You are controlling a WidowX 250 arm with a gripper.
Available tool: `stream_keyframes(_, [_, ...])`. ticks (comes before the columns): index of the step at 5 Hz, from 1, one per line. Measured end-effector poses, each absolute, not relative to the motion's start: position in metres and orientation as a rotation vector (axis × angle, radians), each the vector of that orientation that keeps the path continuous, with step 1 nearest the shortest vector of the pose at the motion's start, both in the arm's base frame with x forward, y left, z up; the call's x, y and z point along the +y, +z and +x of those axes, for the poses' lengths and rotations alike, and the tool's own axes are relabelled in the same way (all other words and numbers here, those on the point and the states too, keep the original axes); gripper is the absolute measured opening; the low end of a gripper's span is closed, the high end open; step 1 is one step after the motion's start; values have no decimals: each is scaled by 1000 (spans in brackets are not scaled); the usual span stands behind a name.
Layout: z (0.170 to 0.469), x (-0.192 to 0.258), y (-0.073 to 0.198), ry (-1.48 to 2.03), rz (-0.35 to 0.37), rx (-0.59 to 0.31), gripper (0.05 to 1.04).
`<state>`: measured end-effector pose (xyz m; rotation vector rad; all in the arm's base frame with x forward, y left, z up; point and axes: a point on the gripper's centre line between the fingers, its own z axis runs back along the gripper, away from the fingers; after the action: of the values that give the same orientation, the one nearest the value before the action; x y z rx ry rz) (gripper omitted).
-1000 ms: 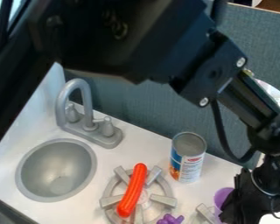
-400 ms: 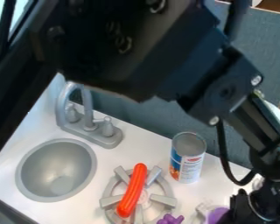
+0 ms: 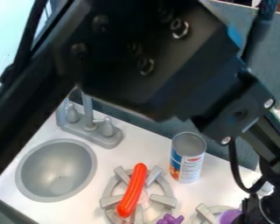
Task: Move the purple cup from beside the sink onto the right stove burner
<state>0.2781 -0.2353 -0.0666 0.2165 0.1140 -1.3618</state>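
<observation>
**Black Gripper Beside Purple Cup at Toy Kitchen**

Pictured low at the near right of a white toy counter (image 3: 139,146), at the very edge of the view: a black gripper (image 3: 256,212), right beside a purple cup (image 3: 229,216). Impossible to tell how far open, or whether closed around the cup. Seen just left of the cup, partly cut off by the near edge: a grey burner grate (image 3: 205,211).

Farther left, at near center, a second grey grate (image 3: 111,201), with a red-orange sausage (image 3: 132,190) lying slantwise across the top, and purple toy grapes (image 3: 169,219) at its near right side. Beyond, standing upright toward the far side, a can (image 3: 188,162) with a blue, orange and white label. At left, a round grey sink (image 3: 56,170); behind it, a grey faucet (image 3: 90,125), partly hidden by the black arm (image 3: 124,57) stretched overhead from the upper left. Along the far side, a blue-grey panel (image 3: 271,52).
</observation>
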Motion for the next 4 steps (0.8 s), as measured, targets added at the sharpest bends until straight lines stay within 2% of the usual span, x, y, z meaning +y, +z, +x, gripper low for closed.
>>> stream_keyframes(2, [279, -230, -74, -1347, 277, 152, 123])
stream_keyframes(3, [277, -230, -74, -1322, 247, 170, 323])
stream_keyframes(4, [280, -219, -63, -1261, 179, 126, 628])
